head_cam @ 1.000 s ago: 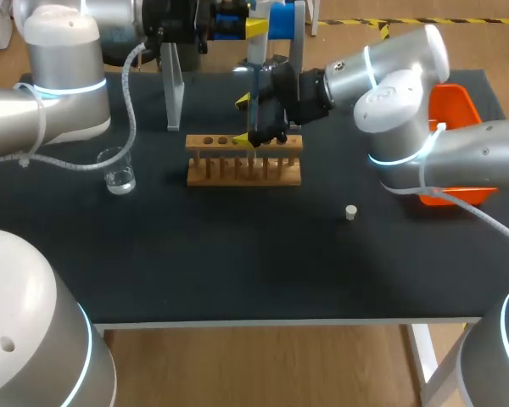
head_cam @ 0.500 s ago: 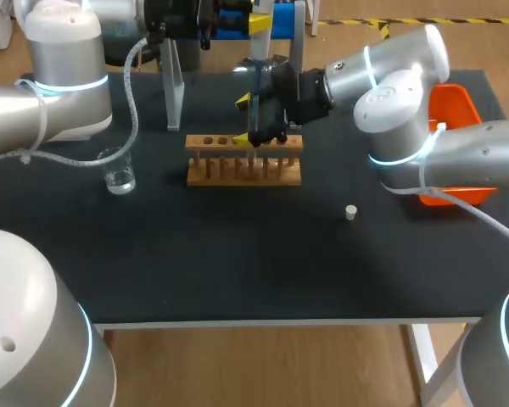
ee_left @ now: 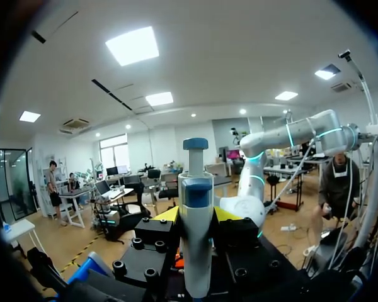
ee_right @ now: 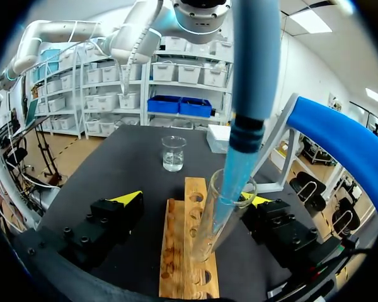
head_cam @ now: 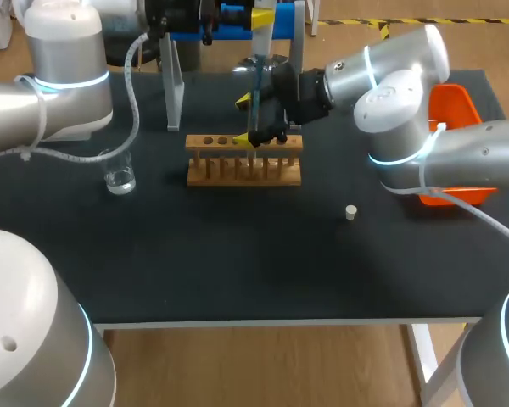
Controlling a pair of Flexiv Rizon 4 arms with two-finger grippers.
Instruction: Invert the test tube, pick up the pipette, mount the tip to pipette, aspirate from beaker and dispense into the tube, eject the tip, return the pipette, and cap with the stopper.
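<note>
Nearest us, the stopper (head_cam: 350, 212) lies loose on the counter (head_cam: 237, 263), well apart from the wooden rack (head_cam: 243, 170), so capping is not yet done. Further in, the beaker (head_cam: 117, 172) stands at the left with a little clear liquid in it. Just beyond it, the rack holds the test tube (ee_right: 209, 242) mouth-up, which we take to mean the inverting step is finished. Our right hand (ee_right: 194, 200) sits released around that tube, with one finger near it and the other well apart. Farthest off, our left hand (ee_left: 196, 215) is clenched on the pipette (ee_left: 196, 258), held upright above the rack. Its tip (ee_right: 239, 160) is mounted and reaches down into the tube's mouth. We judge that we are at the dispensing step, with pick-up, tip mounting and probably aspiration already done. Whether liquid has entered the tube we cannot tell. Left to do: ejecting the tip, returning the pipette and fitting the stopper.
</note>
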